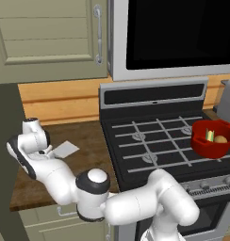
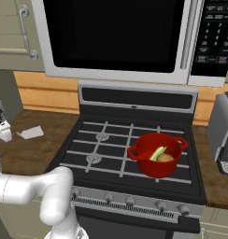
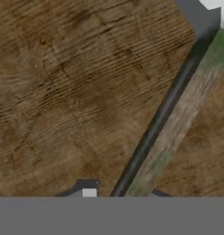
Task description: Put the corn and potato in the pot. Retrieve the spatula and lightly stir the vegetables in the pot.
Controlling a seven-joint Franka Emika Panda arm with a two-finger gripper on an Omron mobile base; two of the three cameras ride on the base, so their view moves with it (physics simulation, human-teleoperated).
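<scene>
Spatula (image 1: 65, 149): we see its pale grey square blade lying flat on the wooden counter (image 1: 88, 155) left of the stove; in the hand view the thin dark handle (image 3: 155, 124) runs up from between the finger tips to the blade at the upper right corner
Fingers (image 3: 118, 195): we see the two dark tips (image 3: 88, 187) at the bottom of the hand view, close on either side of the handle's near end; we cannot tell whether they are open, closed or gripping the handle
Arm (image 1: 135, 202): we see it reach from the lower right of the left base view across to the left, the hand (image 1: 32, 134) low over the counter just beside the blade; the right base view shows the hand (image 2: 0, 123) at the far left edge, near the blade (image 2: 31, 132)
Pot (image 1: 212, 140): bright red, round, standing on the right front of the stove grates (image 1: 154, 141); well apart from the hand
Corn (image 2: 158, 153): slim yellow-green cob leaning inside the pot (image 2: 153, 165)
Potato (image 2: 166, 158): golden-brown, inside the pot, just beside the corn; we cannot tell if they touch
Surroundings: a microwave (image 2: 120, 37) above the stove; a cabinet door (image 1: 46, 37) to its left; a coffee machine on the counter to the right
</scene>
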